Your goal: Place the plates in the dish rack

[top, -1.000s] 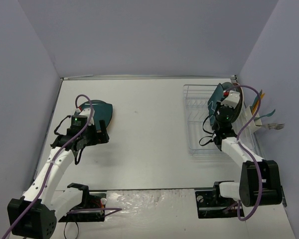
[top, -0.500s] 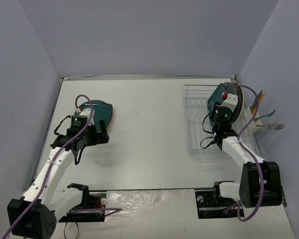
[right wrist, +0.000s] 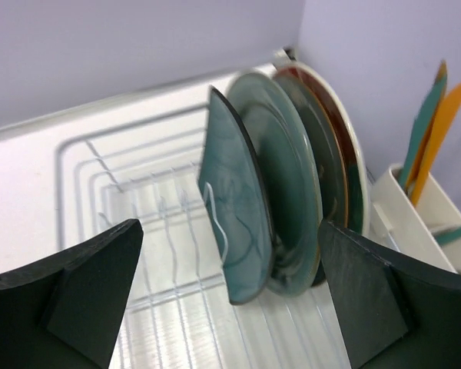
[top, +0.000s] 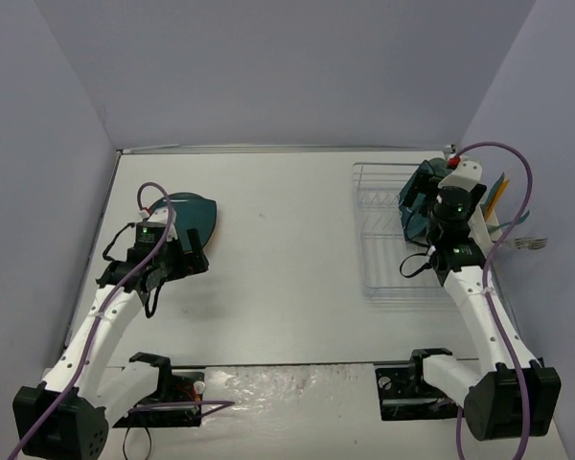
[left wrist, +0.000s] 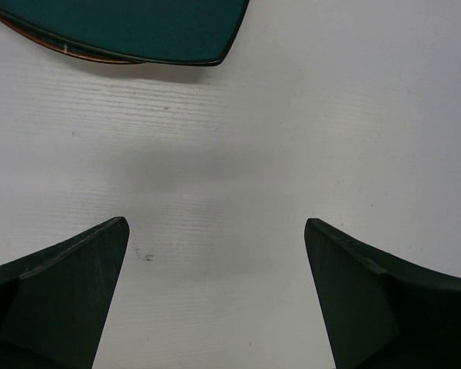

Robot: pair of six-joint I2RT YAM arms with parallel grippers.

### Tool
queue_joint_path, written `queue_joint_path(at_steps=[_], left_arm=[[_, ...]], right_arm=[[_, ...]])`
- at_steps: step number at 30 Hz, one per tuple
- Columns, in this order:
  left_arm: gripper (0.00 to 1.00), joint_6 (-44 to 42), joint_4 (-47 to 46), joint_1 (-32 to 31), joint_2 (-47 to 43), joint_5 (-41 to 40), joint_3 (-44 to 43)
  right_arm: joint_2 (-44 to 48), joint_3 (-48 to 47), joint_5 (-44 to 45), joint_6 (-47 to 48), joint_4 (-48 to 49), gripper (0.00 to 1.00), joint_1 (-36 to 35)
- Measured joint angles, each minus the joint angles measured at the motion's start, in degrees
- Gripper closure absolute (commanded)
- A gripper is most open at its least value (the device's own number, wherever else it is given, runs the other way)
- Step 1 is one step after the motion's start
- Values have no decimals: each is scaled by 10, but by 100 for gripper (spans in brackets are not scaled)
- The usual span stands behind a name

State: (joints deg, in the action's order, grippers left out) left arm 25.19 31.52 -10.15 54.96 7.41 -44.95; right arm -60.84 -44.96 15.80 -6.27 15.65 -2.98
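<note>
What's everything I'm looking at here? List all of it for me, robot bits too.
plates in the rack: about four, dark teal, grey-green, teal, red-brown, standing on edge.
plate on the table: one, dark teal, far left; orange-brown edge beneath, perhaps another.
dish rack: one, white wire, far right.
utensil holder: one, white, rack's right side.
utensils: several, orange and teal, in the holder.
fork: one, silvery, poking from the holder.
table: one, white, underneath everything.
arms: two, white, purple cables.
left gripper: one, dark, open, near the table plate.
right gripper: one, dark, open, facing the racked plates.
</note>
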Motion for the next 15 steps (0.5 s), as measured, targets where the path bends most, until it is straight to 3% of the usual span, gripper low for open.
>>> queue_joint_path(at_steps=[9,15], left_arm=[[3,95,20,26,38,-86,-47],[3,111,-25,120,106,-85,-69]], right_arm=[[22,-84,-220,-76,-74,0,0],[-23,-80,-395,-168,-48,0,-33]])
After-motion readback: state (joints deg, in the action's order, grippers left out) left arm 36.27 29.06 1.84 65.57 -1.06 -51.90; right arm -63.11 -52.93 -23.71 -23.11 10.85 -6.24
